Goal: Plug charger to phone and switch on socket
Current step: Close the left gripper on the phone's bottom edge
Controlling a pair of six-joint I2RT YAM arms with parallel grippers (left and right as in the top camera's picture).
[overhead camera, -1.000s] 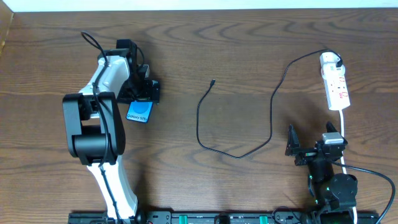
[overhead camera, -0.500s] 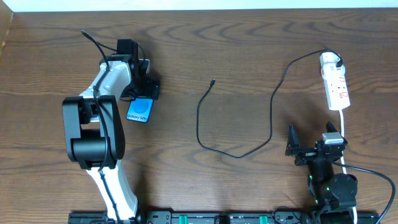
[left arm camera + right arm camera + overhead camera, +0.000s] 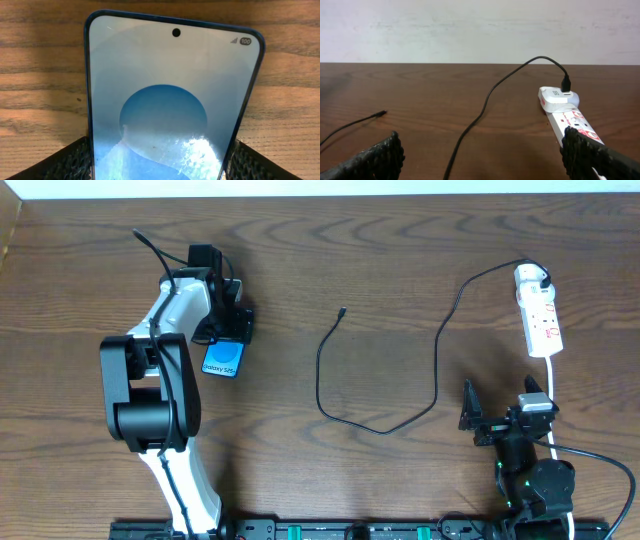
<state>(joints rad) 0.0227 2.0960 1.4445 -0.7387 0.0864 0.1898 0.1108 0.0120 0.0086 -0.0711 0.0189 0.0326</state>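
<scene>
The left tool (image 3: 160, 150) is closing across the phone (image 3: 170, 75), its mesh-textured pads (image 3: 70, 160) beside the two long edges. This looks like a brief squeeze to straighten the phone where it lies. The phone is a glossy slab with rounded corners on the left side of the grained wooden surface (image 3: 400, 240).

The charger (image 3: 320, 370) snakes across the middle. Its small connector tip (image 3: 342, 310) lies free, and its white plug (image 3: 530, 277) sits in the socket (image 3: 543, 325) at the far right. The right tool (image 3: 481, 134) is spread wide, grips nothing and faces that strip.
</scene>
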